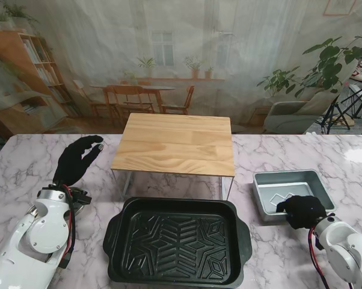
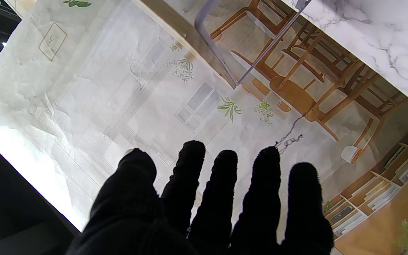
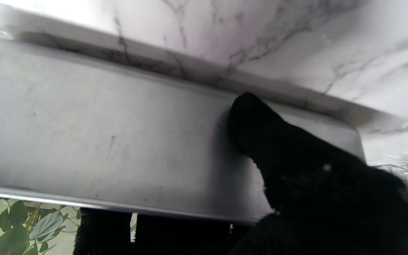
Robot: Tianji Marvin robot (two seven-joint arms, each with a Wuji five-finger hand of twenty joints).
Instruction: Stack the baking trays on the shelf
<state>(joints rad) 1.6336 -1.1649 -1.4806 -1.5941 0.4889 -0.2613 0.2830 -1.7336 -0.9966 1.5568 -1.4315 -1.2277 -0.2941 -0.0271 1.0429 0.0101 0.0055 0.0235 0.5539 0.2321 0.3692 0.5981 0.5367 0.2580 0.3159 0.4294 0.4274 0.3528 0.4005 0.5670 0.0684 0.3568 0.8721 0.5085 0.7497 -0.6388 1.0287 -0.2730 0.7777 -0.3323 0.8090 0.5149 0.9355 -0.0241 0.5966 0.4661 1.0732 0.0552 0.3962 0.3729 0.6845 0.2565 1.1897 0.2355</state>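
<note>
Right robot hand (image 1: 302,211) pinching the near wall of the grey baking tray (image 1: 287,191) at right of frame (thumb inside), left robot hand (image 1: 77,159) spread and empty; a one-edge grip may let it tilt and strike the shelf (image 1: 176,144).

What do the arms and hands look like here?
Both arms are glossy white rounded shells with grey joint discs. Red and black cables run along each forearm to the wrist. The left hand and right hand are five-fingered, covered in black knit gloves.
</note>
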